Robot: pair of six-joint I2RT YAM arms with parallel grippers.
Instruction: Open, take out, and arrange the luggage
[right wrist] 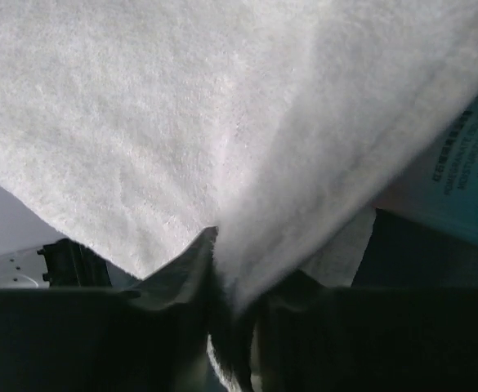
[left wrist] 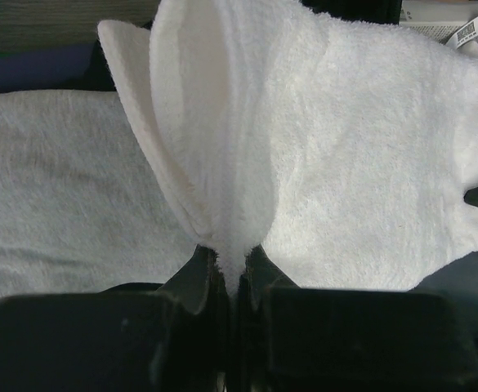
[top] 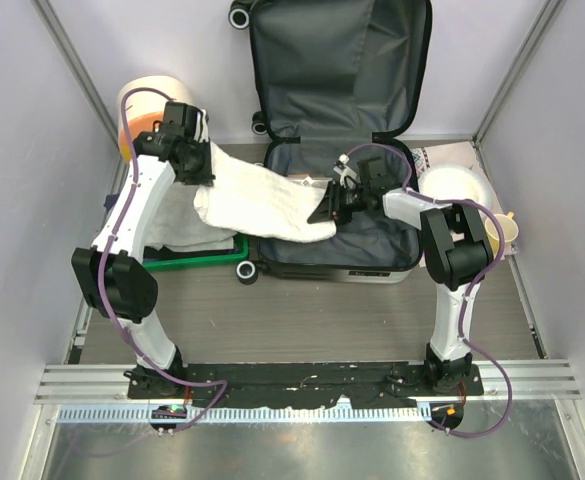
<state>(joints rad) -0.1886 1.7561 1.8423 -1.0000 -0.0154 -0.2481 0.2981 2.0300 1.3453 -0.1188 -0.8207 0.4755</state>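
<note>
so the luggage (top: 342, 90) sits wide open at the back of the table (top: 322, 320), with the left gripper (left wrist: 230, 265) pinched tight and the right gripper (right wrist: 222, 261) still closing on a white towel (top: 257, 200) stretched between them

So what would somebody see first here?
A big white towel is stretched across the middle, pinched at one end by the left claw, with the right claw still closing on the other. Behind it, the luggage sits open at the back of the table with its grey-lined lid standing up.
</note>
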